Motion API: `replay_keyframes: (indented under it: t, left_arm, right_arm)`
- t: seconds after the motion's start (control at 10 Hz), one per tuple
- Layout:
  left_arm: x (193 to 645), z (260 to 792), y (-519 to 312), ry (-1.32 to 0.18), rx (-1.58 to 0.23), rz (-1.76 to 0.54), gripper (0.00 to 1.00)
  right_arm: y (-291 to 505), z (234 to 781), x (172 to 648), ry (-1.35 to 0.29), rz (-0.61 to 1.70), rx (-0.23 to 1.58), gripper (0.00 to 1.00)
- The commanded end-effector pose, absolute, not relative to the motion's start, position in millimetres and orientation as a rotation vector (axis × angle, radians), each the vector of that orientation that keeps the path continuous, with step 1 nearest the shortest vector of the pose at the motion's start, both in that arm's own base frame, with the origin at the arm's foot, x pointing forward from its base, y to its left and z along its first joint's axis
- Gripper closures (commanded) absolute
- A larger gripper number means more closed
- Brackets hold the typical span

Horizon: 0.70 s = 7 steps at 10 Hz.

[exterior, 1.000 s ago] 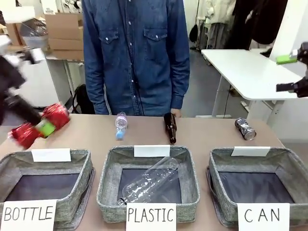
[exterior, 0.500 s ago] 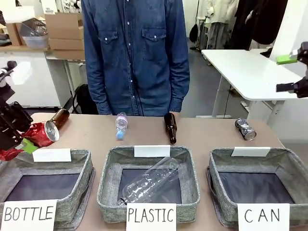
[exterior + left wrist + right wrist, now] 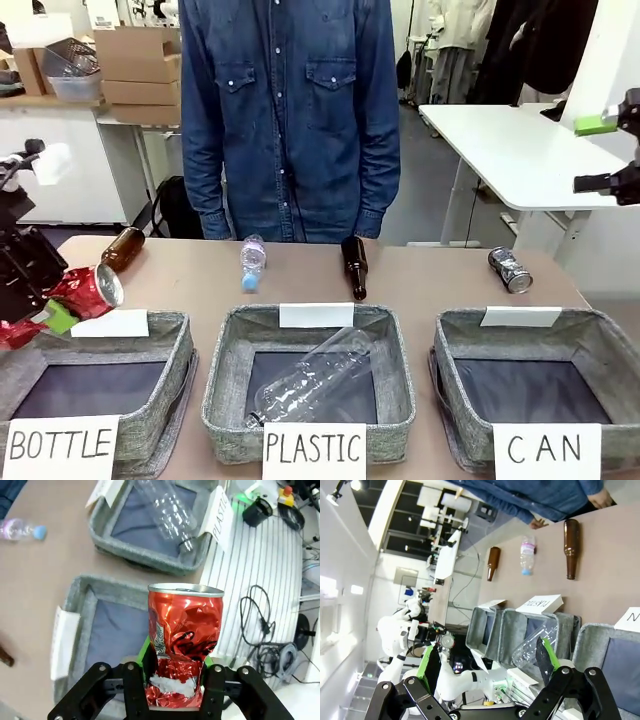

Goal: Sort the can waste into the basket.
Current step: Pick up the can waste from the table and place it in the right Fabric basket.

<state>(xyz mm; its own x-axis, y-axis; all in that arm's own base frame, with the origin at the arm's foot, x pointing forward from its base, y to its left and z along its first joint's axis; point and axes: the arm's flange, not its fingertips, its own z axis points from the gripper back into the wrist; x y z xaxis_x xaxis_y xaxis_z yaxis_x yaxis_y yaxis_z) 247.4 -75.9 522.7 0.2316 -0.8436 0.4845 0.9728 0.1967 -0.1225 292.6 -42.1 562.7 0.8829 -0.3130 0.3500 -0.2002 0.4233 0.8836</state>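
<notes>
We find the left gripper point(image 3: 176, 662) clenched on the red can point(image 3: 185, 625). Its green pads bite the crumpled middle, and the body stands out on both sides of the fingers. The can hangs over the far rim of the BOTTLE basket point(image 3: 165, 345), at the left edge of the table point(image 3: 420, 275). The CAN basket point(image 3: 590, 335) sits at the near right corner, with the PLASTIC basket point(image 3: 225, 370) between the two. The right gripper point(image 3: 486, 647) is released and carries nothing, raised beyond the table's right edge. The second can point(image 3: 510, 268) lies on its side near the far right corner, untouched.

Hazards, in our judgement:

1. Wrong bin. A release here drops the can into the BOTTLE basket, since it hangs directly over that basket.
2. Slip in transit. The hold is on dented, yielding metal around the can's middle. A quick swing across the table could pivot it out of the pads and into the PLASTIC basket or onto the table.
3. Arm conflict. The route ends on the right arm's side, so that arm needs to keep clear.
4. The second can is round and on its side, so a nudge may roll it toward the right edge.
</notes>
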Motion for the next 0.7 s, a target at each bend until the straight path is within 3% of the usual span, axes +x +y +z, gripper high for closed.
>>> replay_keyframes:
  t: [0.0,0.3,0.6]
  left_arm:
    - [266,547,-178,-0.439,-0.43,-1.33,0.63]
    - [252,583,-363,-0.542,-0.253,-1.535,0.63]
    - [259,557,-493,-0.722,-0.256,-1.945,0.63]
  right_arm:
    - [-56,574,296,-0.485,-0.098,1.144,0.0]
    - [-134,587,267,-0.534,-0.262,1.133,0.0]
    - [-207,592,202,-0.625,-0.321,1.037,0.0]
